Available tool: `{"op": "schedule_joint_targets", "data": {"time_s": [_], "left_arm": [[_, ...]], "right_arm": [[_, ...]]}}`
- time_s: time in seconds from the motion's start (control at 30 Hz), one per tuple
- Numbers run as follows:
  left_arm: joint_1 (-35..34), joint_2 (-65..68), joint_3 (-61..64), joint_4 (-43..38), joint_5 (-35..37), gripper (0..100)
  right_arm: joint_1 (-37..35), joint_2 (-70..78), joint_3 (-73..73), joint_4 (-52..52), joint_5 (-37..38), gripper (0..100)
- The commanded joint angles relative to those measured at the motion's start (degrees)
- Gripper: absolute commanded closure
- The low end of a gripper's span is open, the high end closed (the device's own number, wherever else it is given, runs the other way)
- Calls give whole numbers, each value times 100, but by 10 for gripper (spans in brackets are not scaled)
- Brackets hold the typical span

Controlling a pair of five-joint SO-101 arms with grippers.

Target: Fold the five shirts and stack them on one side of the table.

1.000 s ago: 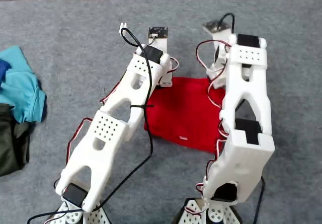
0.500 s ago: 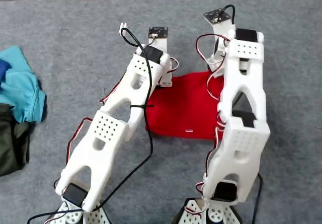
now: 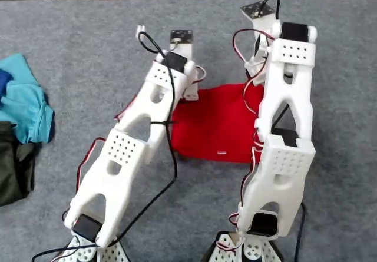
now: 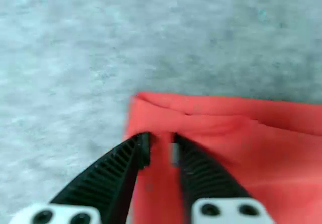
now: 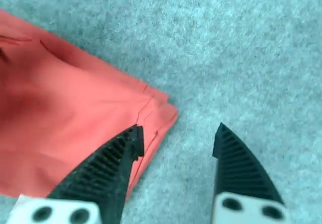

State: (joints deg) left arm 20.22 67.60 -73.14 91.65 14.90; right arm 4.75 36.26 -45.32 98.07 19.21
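Free: grey carpeted worktop point(image 3: 82, 44) along far strip and right edge. Centre: flat red cloth shirt point(image 3: 215, 126), hemmed between white left arm point(image 3: 138, 126) and white right arm point(image 3: 285, 109). Left edge blocked by crumpled teal and dark shirts point(image 3: 23, 115).

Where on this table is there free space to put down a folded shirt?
Free: the grey table right of the right arm, and the wide patch between the left arm and the shirt pile. Crowded: the middle, around the red shirt.

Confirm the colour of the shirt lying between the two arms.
The shirt is plain red; the high view shows it best.
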Motion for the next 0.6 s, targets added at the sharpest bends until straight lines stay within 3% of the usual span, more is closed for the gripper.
{"op": "schedule_joint_targets", "data": {"time_s": [0.0, 0.2, 0.43, 0.57], "left_arm": [[-290, -57, -738, 571, 18, 779], [-448, -66, -1776, 914, -26, 782], [0, -567, -1987, 923, -158, 969], [413, -822, -1987, 923, -229, 980]], "right_arm": [[-4, -48, -629, 404, -44, 781], [259, -365, -646, 431, -501, 997], [505, -1481, 1191, 422, -695, 993], [479, -1982, 2853, 308, -703, 993]]}}
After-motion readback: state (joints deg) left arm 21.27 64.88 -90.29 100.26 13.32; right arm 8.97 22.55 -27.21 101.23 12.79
